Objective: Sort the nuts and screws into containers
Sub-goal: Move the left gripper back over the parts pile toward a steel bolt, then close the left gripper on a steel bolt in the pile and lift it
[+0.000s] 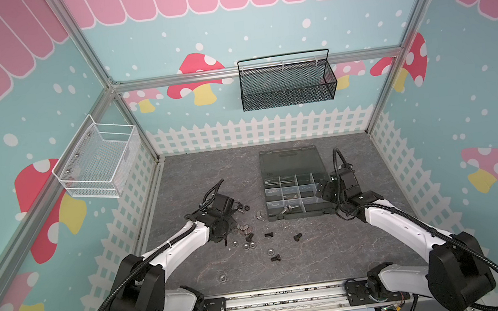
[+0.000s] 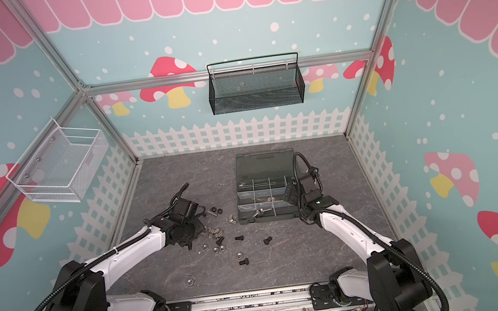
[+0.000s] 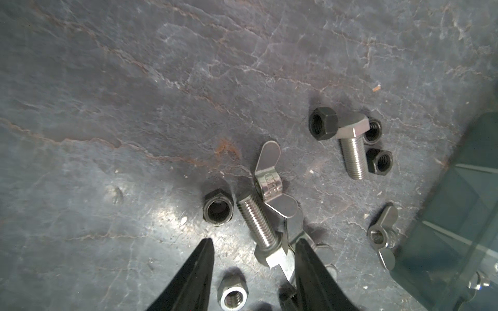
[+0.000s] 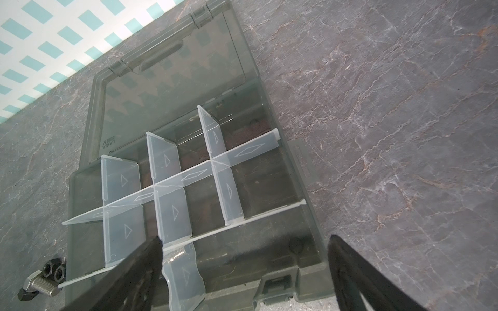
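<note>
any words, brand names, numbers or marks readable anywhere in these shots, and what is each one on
No text reads cleanly enough to quote.
On the dark grey translucent organizer box lid: a short moulded word in capitals near one corner. It appears reversed through the plastic, so the letters are uncertain.
On the silver wing nut: a stamped mark on its hub, too blurred to read.
On the clear dividers: only triangle and diamond outlines, no letters.

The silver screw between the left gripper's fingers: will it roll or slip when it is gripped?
Likely stiff and heavy for its size: the silver screw looks like solid metal. Its round threaded shank may roll, though the hex head should check that. The wing nut lying against it may be dragged along.
</note>
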`<state>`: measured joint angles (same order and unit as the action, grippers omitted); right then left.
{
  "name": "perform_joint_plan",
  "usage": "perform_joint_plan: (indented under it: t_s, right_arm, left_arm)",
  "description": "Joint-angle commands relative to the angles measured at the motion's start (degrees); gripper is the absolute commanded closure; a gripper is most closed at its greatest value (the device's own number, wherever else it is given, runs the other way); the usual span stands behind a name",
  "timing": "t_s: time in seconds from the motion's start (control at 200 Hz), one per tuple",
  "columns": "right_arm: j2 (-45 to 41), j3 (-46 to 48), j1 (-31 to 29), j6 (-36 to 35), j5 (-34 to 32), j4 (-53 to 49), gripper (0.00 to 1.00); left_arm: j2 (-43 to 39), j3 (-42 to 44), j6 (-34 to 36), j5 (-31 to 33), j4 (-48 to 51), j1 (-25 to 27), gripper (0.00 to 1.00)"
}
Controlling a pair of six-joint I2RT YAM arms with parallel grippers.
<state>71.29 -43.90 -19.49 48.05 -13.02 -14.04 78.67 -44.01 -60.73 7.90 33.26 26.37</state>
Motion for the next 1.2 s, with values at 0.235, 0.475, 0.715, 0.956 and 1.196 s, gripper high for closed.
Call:
perform_joint_plan:
  t_s: [0.235,0.475,0.715,0.956,1.196]
  right_arm:
    - [1.1,-1.3,0.2,0.4,-0.3,0.0,0.03]
    - [1.5,-1.2,0.1,0.6,-0.2,0.0,0.03]
    - [1.7,-0.9,0.1,0.7,0.2,0.0,0.03]
    - [1.6,-0.7,0.2,1.0,0.3,0.0,0.03]
    - [1.8,-0.5,0.2,1.3,0.4,0.0,0.03]
  left_arm:
    - [3.7,1.3,-3.0,-2.4,-3.5,-0.4,0.59]
    - [4.9,2.3,-3.3,-3.0,-4.5,-0.4,0.63]
    - [6.0,2.6,-2.9,-2.9,-4.8,-0.4,0.65]
    - [7.1,3.0,-2.0,-3.5,-5.0,-0.4,0.67]
    - [8.8,3.2,-0.8,-4.3,-5.6,-1.0,0.69]
